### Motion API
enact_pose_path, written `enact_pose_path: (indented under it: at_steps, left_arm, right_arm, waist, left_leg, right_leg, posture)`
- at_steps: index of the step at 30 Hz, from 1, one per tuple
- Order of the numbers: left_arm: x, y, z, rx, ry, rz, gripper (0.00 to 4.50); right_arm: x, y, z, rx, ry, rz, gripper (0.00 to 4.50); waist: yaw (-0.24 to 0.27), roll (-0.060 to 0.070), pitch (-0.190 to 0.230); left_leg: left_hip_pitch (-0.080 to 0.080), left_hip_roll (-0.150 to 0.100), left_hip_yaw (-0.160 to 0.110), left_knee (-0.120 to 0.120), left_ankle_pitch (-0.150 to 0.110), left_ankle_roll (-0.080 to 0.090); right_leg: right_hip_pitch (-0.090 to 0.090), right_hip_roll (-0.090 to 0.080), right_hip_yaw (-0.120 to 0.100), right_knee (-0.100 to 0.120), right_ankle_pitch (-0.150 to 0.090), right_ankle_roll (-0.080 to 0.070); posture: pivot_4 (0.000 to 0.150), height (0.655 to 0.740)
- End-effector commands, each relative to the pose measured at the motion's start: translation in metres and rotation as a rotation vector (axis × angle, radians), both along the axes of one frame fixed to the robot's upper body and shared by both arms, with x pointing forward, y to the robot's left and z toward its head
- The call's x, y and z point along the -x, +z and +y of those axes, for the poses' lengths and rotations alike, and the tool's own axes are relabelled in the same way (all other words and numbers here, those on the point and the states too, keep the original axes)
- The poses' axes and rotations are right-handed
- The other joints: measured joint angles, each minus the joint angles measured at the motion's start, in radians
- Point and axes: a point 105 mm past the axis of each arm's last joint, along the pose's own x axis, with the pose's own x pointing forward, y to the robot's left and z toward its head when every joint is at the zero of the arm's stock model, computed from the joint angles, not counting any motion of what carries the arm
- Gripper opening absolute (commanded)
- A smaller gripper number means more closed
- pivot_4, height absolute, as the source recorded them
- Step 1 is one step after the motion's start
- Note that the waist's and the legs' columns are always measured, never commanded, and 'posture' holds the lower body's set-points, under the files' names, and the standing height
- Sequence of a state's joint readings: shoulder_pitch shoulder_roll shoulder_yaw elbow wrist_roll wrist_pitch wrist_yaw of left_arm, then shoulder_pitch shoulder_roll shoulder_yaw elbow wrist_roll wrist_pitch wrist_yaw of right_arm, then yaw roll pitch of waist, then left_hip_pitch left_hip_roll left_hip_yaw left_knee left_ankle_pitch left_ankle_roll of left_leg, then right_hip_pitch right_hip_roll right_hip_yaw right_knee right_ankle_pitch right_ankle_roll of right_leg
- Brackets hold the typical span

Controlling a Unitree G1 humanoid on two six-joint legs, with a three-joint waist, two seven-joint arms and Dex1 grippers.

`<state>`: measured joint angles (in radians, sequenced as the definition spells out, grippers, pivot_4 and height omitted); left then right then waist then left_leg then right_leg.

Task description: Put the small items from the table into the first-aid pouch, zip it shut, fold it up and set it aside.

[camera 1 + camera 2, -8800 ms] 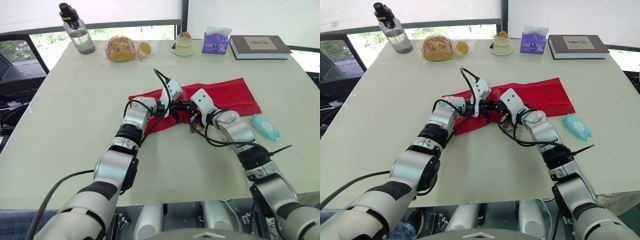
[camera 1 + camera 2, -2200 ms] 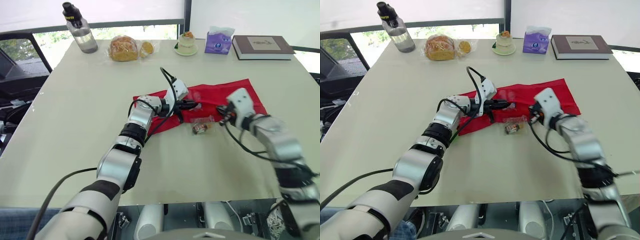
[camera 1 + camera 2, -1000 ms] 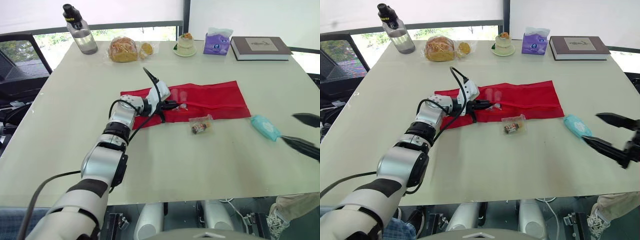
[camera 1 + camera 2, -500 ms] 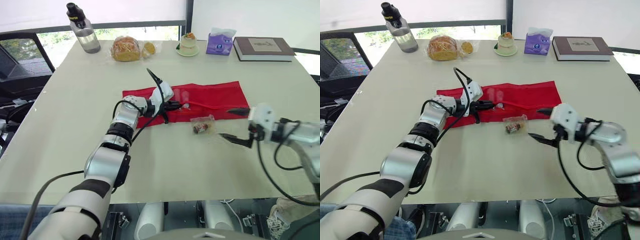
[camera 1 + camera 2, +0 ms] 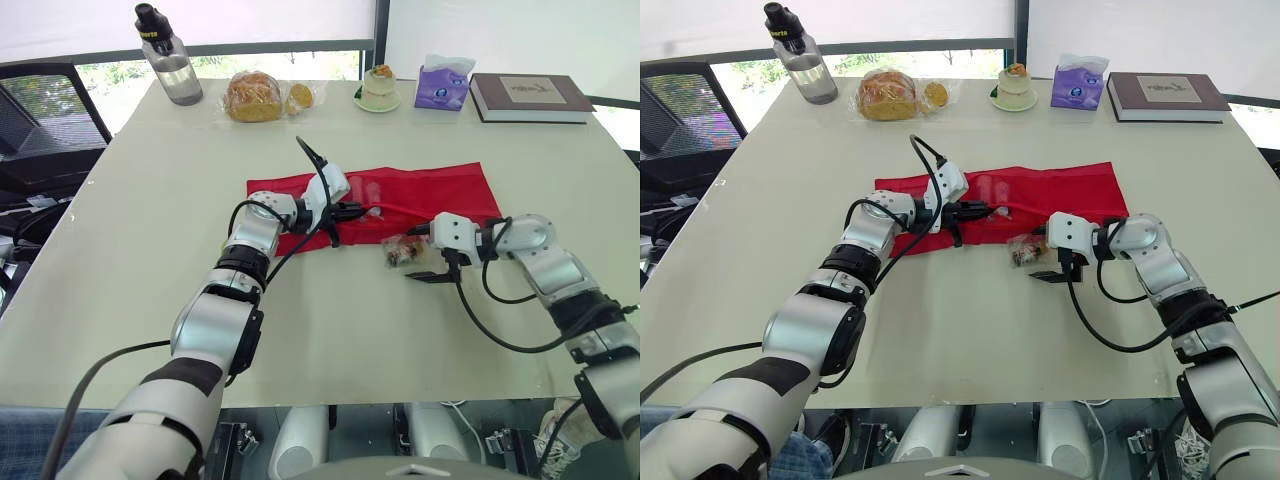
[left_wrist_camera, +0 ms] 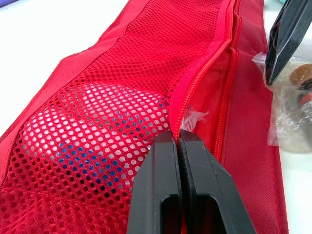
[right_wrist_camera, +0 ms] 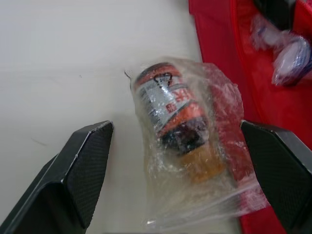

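A red first-aid pouch (image 5: 430, 190) lies flat in the middle of the table, its mesh pocket unzipped (image 6: 146, 97). My left gripper (image 5: 350, 211) is shut on the edge of that opening (image 6: 178, 139), beside the zip. Something white and blue shows through the mesh. Just in front of the pouch lies a small bottle in a clear plastic bag (image 5: 400, 250). My right gripper (image 5: 414, 254) is open, one finger on each side of the bagged bottle (image 7: 173, 109), its fingers (image 7: 85, 165) not pressing on it.
Along the far edge stand a water bottle (image 5: 170, 68), wrapped bread (image 5: 250, 97), a small cake on a plate (image 5: 376, 87), a purple tissue pack (image 5: 443, 88) and a book (image 5: 527, 97). Bare tabletop lies in front of the pouch.
My right gripper has swung in from the right and now straddles the bagged bottle, its fingers a little closer together. The left gripper keeps its hold on the pouch.
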<state>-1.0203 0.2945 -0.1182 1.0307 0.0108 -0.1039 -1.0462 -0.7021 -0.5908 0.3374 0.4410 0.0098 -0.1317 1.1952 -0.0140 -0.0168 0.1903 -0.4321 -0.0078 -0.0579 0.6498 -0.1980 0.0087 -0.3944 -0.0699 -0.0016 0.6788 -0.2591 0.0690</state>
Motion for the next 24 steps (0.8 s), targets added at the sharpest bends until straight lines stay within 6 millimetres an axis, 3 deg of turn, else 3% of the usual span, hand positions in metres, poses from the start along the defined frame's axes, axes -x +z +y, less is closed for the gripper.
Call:
enact_pose_path:
  at_steps: [1, 3, 4, 6, 12, 17, 24]
  left_arm:
    - [-0.002, 0.013, 0.000, 0.021, 0.000, -0.044, 0.00]
    - [-0.002, 0.012, 0.000, 0.022, 0.001, -0.041, 0.00]
    - [-0.001, 0.011, 0.000, 0.023, 0.001, -0.040, 0.00]
    - [-0.001, 0.010, -0.003, 0.025, -0.003, -0.038, 0.00]
    - [0.000, 0.012, -0.010, 0.035, -0.020, -0.040, 0.00]
    - [0.004, 0.011, -0.019, 0.042, -0.055, -0.038, 0.00]
    - [0.016, 0.011, -0.039, 0.086, -0.125, -0.027, 0.00]
  right_arm:
    - [-0.002, 0.006, -0.006, 0.000, 0.000, -0.022, 2.58]
    - [-0.001, 0.007, -0.010, -0.005, -0.011, -0.019, 1.72]
    - [-0.001, 0.008, -0.013, -0.007, -0.022, -0.018, 1.03]
    - [0.000, 0.008, -0.019, -0.007, -0.041, -0.016, 0.44]
    - [0.004, 0.014, -0.029, -0.045, -0.150, -0.013, 0.44]
    - [-0.006, 0.037, -0.023, -0.164, -0.344, -0.059, 0.44]
    - [-0.010, 0.031, -0.016, -0.159, -0.536, -0.066, 0.44]
  waist:
    - [-0.001, 0.000, 0.000]
    - [-0.001, 0.000, 0.000]
    - [-0.001, 0.000, 0.000]
    - [0.000, 0.000, 0.000]
    - [0.002, 0.000, 0.000]
    - [0.000, 0.000, 0.000]
    - [0.002, 0.000, 0.000]
  left_leg:
    - [0.000, 0.000, 0.000, 0.000, 0.000, 0.000]
    - [0.000, 0.000, 0.000, 0.000, 0.000, 0.000]
    - [0.000, 0.000, 0.000, 0.000, 0.000, 0.000]
    - [0.000, 0.000, 0.000, 0.000, 0.000, 0.000]
    - [0.000, 0.000, 0.000, 0.000, 0.000, 0.000]
    - [0.000, 0.000, 0.000, 0.000, 0.000, 0.000]
    - [-0.001, 0.000, 0.000, 0.000, 0.000, 0.000]
  right_leg:
    - [0.000, 0.000, 0.000, 0.000, 0.000, 0.000]
    - [0.000, 0.000, 0.000, 0.000, 0.000, 0.000]
    - [0.000, 0.000, 0.000, 0.001, 0.000, 0.000]
    - [0.000, 0.000, 0.000, 0.001, 0.000, 0.000]
    - [0.000, 0.000, 0.000, 0.000, 0.000, 0.000]
    - [0.000, 0.000, 0.000, 0.001, 0.000, 0.000]
    - [0.000, 0.000, 0.000, 0.000, 0.000, 0.000]
  posture:
    - [0.150, 0.7332]
    - [0.150, 0.7332]
    - [0.150, 0.7332]
    - [0.150, 0.7332]
    - [0.150, 0.7332]
    - [0.150, 0.7332]
    - [0.150, 0.7332]
